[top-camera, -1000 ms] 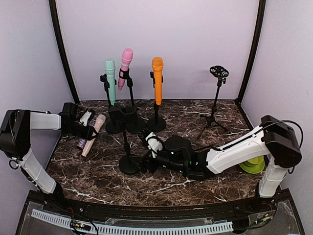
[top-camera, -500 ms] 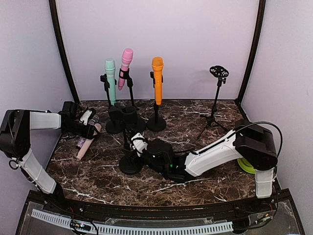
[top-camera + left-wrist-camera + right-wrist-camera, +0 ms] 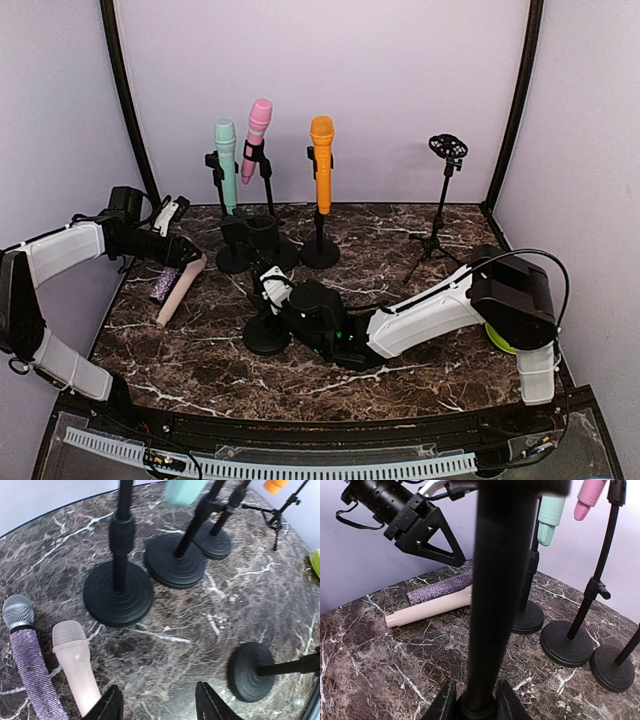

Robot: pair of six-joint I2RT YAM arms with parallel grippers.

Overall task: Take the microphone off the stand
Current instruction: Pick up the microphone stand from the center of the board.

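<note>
Three microphones stand upright in stands at the back: a mint one (image 3: 225, 160), a pink one (image 3: 258, 130) and an orange one (image 3: 321, 165). Beside my left gripper (image 3: 178, 245) a pale pink microphone (image 3: 180, 290) and a purple glitter microphone (image 3: 165, 287) lie flat on the marble. That gripper (image 3: 160, 706) hangs open above the table with nothing between its fingers. My right gripper (image 3: 476, 707) is shut low on the black pole (image 3: 487, 595) of the empty front stand (image 3: 264, 335), one finger on each side of it.
A tripod stand (image 3: 440, 215) with an empty round clip is at the back right. A lime green bowl (image 3: 503, 342) sits at the right edge behind my right arm. Round black stand bases (image 3: 118, 594) crowd the back left. Purple walls close in three sides.
My left gripper let go of the pale pink microphone, which now lies on the table, and rose. My right gripper slid left and closed on the front stand's pole.
</note>
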